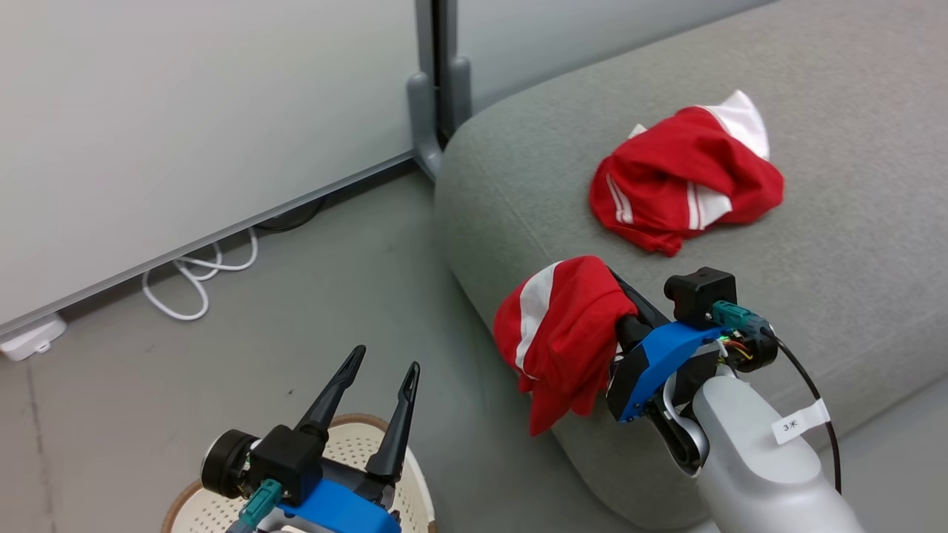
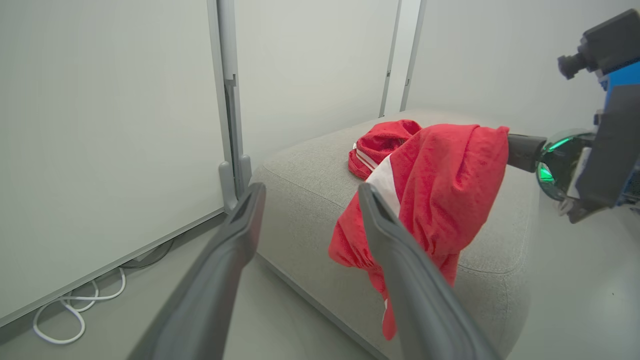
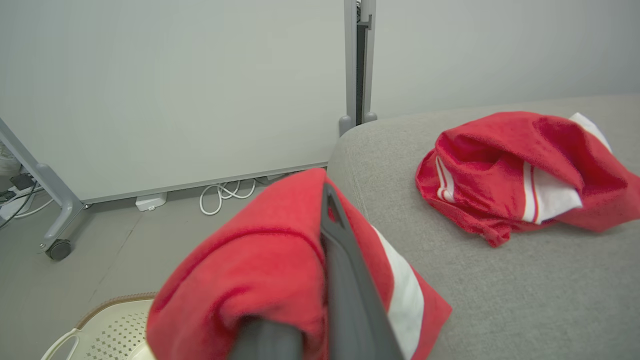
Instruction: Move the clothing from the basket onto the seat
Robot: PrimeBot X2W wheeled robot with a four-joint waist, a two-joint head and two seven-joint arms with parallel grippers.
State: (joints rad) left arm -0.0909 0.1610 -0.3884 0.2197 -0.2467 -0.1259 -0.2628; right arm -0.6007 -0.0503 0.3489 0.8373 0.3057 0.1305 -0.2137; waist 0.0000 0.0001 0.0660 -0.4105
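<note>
One piece of the red clothing with white stripes lies crumpled on the grey seat. A second red piece hangs from my right gripper, which is shut on it at the seat's near left corner. The fabric hides one of the fingertips. In the right wrist view one dark finger sticks out of the held cloth. My left gripper stands open and holds nothing above the cream basket, whose inside is mostly hidden. The left wrist view shows the held piece past its open fingers.
A looped white cable and a white power block lie on the grey floor along the wall panels. A grey post with a foot stands at the seat's far corner. A frame leg on a caster stands at the left.
</note>
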